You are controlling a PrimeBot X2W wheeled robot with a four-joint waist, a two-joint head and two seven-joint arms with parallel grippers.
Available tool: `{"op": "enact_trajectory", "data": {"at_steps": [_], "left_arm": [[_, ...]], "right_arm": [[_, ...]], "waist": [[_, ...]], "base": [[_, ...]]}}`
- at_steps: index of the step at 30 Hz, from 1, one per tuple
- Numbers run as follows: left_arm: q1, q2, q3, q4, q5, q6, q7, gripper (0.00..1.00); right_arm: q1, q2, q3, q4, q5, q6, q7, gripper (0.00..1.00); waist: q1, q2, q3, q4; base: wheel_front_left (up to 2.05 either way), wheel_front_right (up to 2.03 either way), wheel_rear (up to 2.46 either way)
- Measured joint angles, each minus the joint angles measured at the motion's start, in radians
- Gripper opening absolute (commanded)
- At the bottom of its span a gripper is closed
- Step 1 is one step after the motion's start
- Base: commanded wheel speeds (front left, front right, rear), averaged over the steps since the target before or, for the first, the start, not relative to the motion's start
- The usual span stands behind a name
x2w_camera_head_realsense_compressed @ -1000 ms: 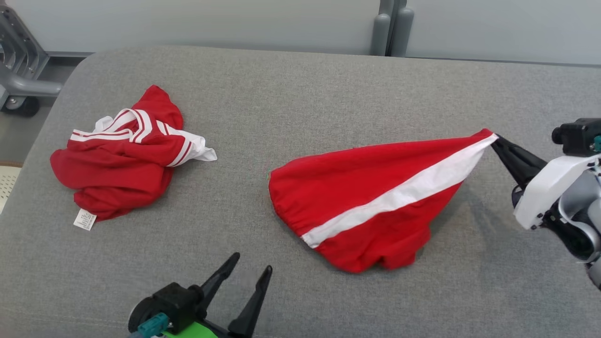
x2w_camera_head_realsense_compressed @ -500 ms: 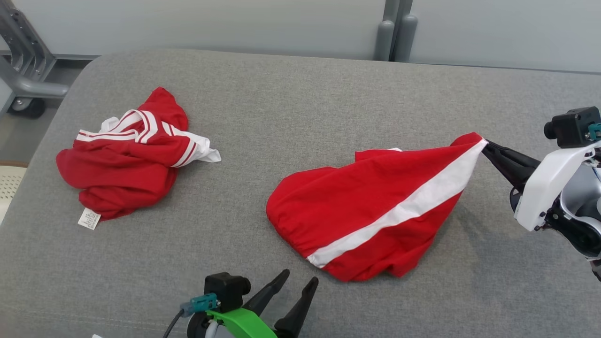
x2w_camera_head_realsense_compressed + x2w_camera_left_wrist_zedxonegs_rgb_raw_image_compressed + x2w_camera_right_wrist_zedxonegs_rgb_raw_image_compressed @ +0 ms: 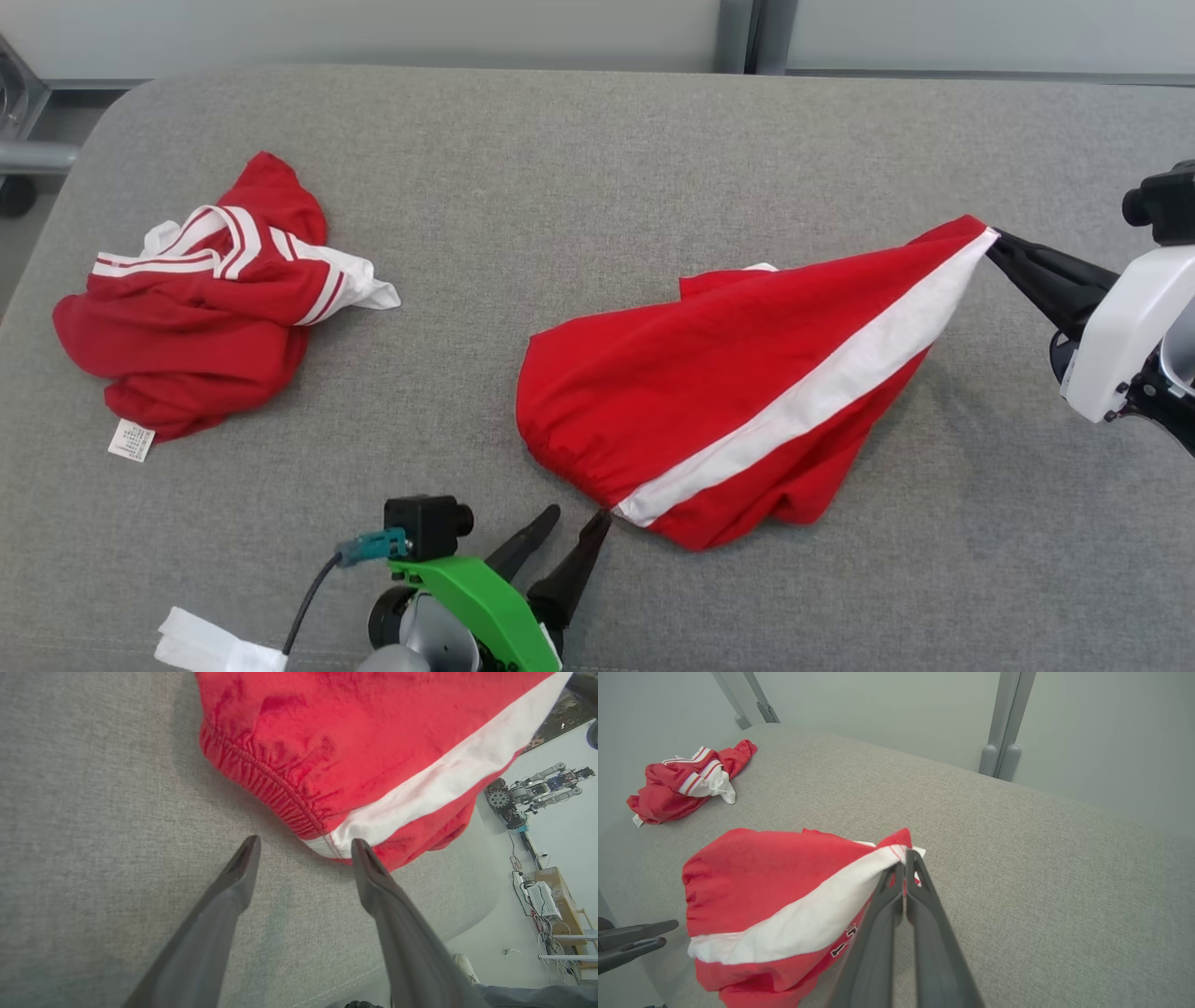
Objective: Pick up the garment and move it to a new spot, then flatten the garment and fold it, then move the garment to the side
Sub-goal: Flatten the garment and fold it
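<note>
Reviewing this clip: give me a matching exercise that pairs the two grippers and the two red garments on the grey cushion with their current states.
Things:
1. red garment with a broad white stripe
2. crumpled red garment with white striped trim
3. left gripper
4. right gripper

States:
A. shut, pinching a fabric corner
B. open, tips at the striped garment's gathered edge
C. lying bunched and untouched at the robot's left
D. stretched out, held by one corner

Pairs: 1-D, 2-C, 3-B, 4-A
</note>
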Motion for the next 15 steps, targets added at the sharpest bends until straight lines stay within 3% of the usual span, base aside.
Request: {"op": "enact_trajectory", "data": {"at_steps": [6, 15], "left_arm": [[-0.054, 0.001, -0.041, 0.015, -0.111, -0.001, 0.012, 1.0], [-0.087, 0.001, -0.123, 0.048, -0.179, -0.001, 0.006, 1.0]], "right_arm": [[-0.011, -0.006, -0.004, -0.016, 0.0, -0.002, 0.009, 0.0], [-0.011, -0.016, -0.005, -0.04, 0.006, -0.012, 0.031, 0.0]], "waist": [[0.0, 0.0, 0.03, -0.006], [0.0, 0.0, 0.044, -0.005]], "base": [[0.0, 0.0, 0.0], [0.0, 0.0, 0.0]]}}
